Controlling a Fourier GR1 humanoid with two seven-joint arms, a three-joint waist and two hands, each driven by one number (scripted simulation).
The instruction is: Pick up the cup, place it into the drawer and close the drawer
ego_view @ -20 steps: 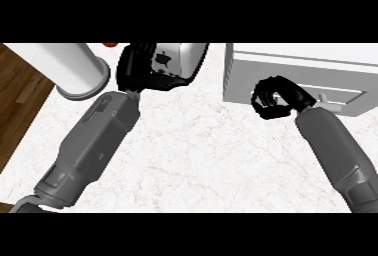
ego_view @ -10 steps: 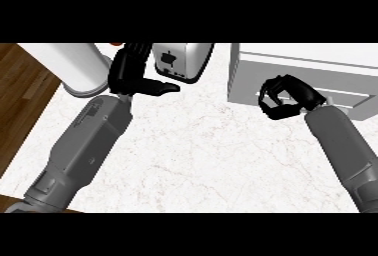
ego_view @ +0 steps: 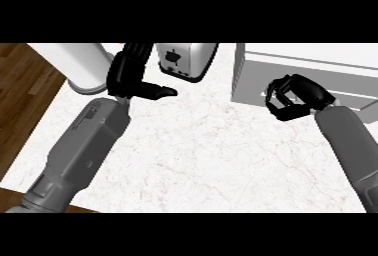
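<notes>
Both hands noted: left hand (ego_view: 131,75) beside toaster, fingers straight; right hand (ego_view: 295,97) unmoved at drawer (ego_view: 310,70), fingers curled, apparently empty.

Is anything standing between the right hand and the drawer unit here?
Nothing visible does. The right hand, fingers curled, is right at the white drawer unit; the toaster stands off to its left. No cup shows.

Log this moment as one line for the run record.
left hand: open, beside toaster | right hand: fingers curled, at drawer unit front | cup: not visible
</notes>
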